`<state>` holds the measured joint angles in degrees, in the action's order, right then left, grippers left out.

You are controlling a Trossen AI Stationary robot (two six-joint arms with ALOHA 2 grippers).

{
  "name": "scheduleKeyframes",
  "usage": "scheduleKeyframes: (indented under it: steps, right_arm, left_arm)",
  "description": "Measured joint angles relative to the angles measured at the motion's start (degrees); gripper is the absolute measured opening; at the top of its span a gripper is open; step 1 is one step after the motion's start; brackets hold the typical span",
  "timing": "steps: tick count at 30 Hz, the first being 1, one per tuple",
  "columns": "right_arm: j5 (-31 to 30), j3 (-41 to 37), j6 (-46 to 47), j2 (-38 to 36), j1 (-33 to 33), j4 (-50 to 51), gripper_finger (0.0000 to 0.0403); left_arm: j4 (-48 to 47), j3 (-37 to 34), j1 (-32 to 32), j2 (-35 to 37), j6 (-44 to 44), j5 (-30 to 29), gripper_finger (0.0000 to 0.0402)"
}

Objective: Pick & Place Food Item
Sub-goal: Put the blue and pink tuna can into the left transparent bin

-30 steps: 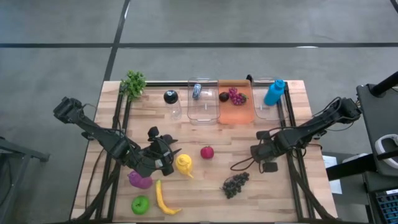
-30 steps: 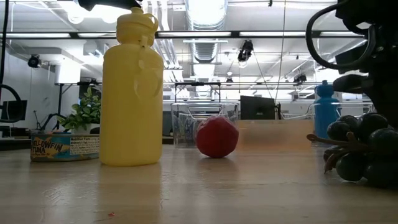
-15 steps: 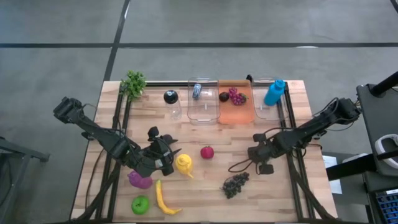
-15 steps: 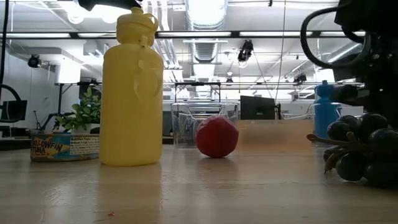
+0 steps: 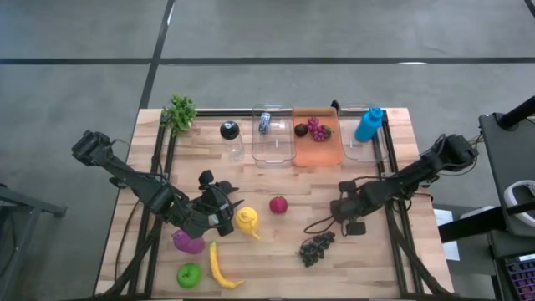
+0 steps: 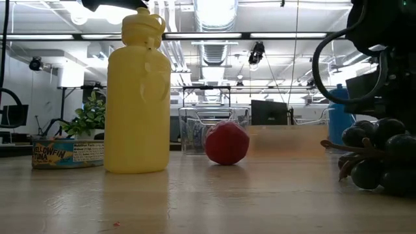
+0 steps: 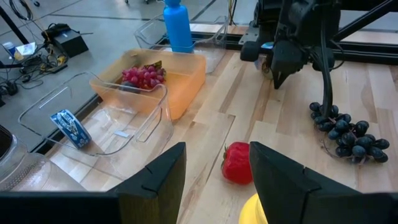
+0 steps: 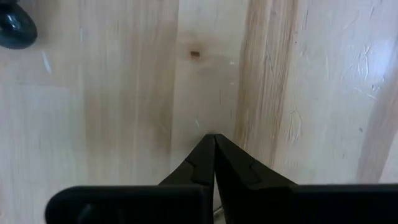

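A red fruit [image 5: 278, 204] lies mid-table, also seen as the red fruit [image 7: 237, 163] in the left wrist view. A bunch of black grapes [image 5: 318, 247] lies to its near right. An upright yellow squeeze bottle [image 6: 138, 91] stands left of the fruit. My left gripper [image 7: 217, 149] hovers open just behind and above the bottle [image 5: 247, 220], facing the red fruit, with nothing between its fingers. My right gripper [image 8: 214, 138] is shut and points straight down at bare wood a little beyond the grapes; in the left wrist view its tip [image 7: 277, 84] stands just above the table.
At the far edge stand a clear bin [image 5: 273, 144], an orange bin [image 5: 321, 150] holding red grapes and a dark fruit, and a blue bottle [image 5: 369, 124]. A plant [image 5: 180, 113] is far left. A purple item [image 5: 188, 242], a green apple [image 5: 189, 274] and a yellow banana [image 5: 219, 266] lie near left.
My right gripper, still shut, has sunk toward the table and shifted slightly toward the table's left, closer to the grapes. Nothing on the table has moved.
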<state>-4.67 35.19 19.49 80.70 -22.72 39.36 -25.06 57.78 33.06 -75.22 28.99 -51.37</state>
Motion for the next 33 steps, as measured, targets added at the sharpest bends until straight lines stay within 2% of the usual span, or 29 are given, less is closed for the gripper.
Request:
scheduleKeyframes:
  steps: [8,16,20,25,33]
  right_arm:
    - [0.1,5.0,0.0,-2.8,0.0,-0.5,0.0008]
    - [-1.7,11.2,1.6,-6.2,0.0,7.9,0.0008]
    - [-3.3,13.9,7.0,-7.0,0.0,17.8,0.0008]
    - [-6.6,17.4,18.9,-7.3,0.0,30.8,0.0008]
    - [-7.3,20.7,28.0,-7.6,0.0,37.5,0.0008]
  left_arm:
    - [0.0,0.0,0.0,0.0,0.0,0.0,0.018]
    - [0.0,0.0,0.0,0.0,0.0,0.0,0.0178]
    - [0.0,0.0,0.0,0.0,0.0,0.0,0.0178]
    - [0.0,0.0,0.0,0.0,0.0,0.0,0.0182]
    - [0.0,0.0,0.0,0.0,0.0,0.0,0.0177]
